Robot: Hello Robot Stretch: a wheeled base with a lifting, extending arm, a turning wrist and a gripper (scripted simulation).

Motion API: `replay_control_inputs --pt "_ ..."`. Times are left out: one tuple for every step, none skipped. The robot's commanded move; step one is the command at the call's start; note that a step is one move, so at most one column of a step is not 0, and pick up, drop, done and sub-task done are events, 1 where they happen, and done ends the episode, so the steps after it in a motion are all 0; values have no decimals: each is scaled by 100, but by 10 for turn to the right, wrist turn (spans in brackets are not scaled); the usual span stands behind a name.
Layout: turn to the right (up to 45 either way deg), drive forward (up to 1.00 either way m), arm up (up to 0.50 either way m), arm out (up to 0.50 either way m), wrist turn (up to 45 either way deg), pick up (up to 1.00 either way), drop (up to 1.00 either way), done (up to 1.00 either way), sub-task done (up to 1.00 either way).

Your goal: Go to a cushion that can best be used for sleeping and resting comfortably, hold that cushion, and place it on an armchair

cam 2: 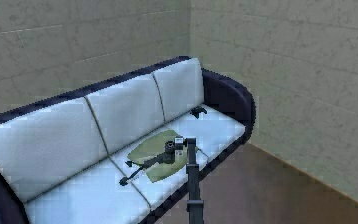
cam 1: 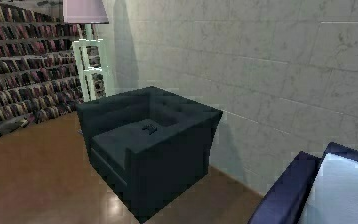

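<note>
Arm side view: olive cushion [cam 2: 163,168] lies flat on the white sofa [cam 2: 107,115] seat, jaws right at it on the arm's [cam 2: 192,190] end, can't tell if they're holding anything. Forward view has the dark armchair [cam 1: 147,140] by the wall.

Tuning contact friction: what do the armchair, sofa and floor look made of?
Armchair: dark matte upholstery with a stitched seat, likely fabric. Sofa: pale smooth cushions on a dark shell, possibly leather or vinyl. Floor: brown wood by its colour, glossy, with faint reflections.
</note>
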Motion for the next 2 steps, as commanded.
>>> replay_control_inputs --pt "0 0 0 0 450 0 0 0 0" --pt "0 0 0 0 120 0 0 0 0"
